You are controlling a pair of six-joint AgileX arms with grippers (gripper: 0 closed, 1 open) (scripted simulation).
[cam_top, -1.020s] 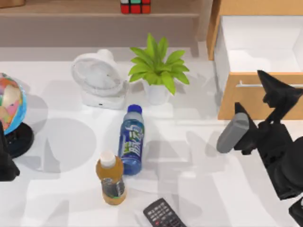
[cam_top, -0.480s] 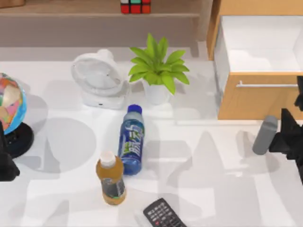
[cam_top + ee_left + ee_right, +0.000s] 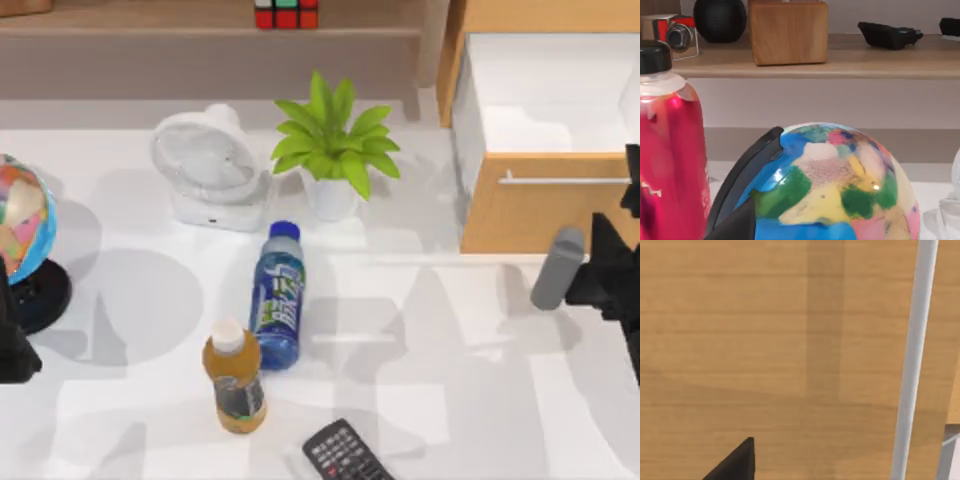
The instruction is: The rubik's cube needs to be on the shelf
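Top view: we see the rubik's cube (image 3: pixel 286 13) on the shelf (image 3: pixel 150 22) at upper centre, open drawer (image 3: pixel 545 95) upper right, blue bottle (image 3: pixel 277 295) lying on the counter (image 3: pixel 450 400), label unreadable, our right claw (image 3: pixel 625 265) at right edge and left arm at left edge, grip states we cannot tell; left wrist view: globe (image 3: pixel 830 185), red bottle (image 3: pixel 670 150); right wrist view: drawer front with silver handle (image 3: pixel 912 360).

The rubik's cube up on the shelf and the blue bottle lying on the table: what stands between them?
In the top view, the green potted plant stands between the rubik's cube on the shelf and the blue bottle; the white fan sits just left of that line.
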